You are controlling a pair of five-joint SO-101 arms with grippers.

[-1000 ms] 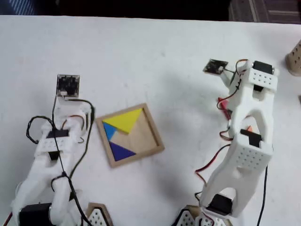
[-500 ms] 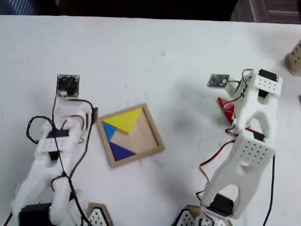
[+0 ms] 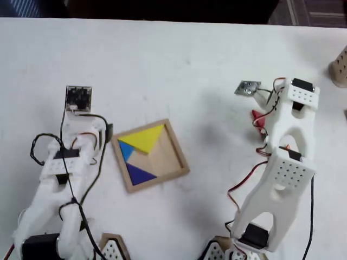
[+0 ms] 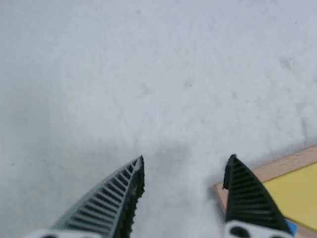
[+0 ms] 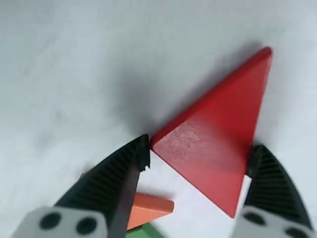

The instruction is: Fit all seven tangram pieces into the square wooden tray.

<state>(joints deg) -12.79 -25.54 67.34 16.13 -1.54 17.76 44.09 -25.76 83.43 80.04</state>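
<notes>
The square wooden tray [image 3: 159, 179] lies mid-surface [image 3: 179, 70], turned slightly off square. It holds a yellow triangle [image 3: 143, 138] toward its 12 o'clock side, a light blue piece [image 3: 126, 150] at 9 o'clock and a dark blue triangle [image 3: 139, 174] toward 6 o'clock, with bare wood on the 3 o'clock side. We see the left claw [image 4: 185, 161] released, its tips spread over the bare surface just off the tray's 9 o'clock corner. Well away at the tray's 3 o'clock, the right claw [image 5: 199, 151] is also released, with its tips set wide on either side of a red triangle [image 5: 218, 148] lying flat on the surface. An orange piece [image 5: 148, 208] lies just beside the red triangle, and a green piece [image 5: 141, 232] touches the orange one.
</notes>
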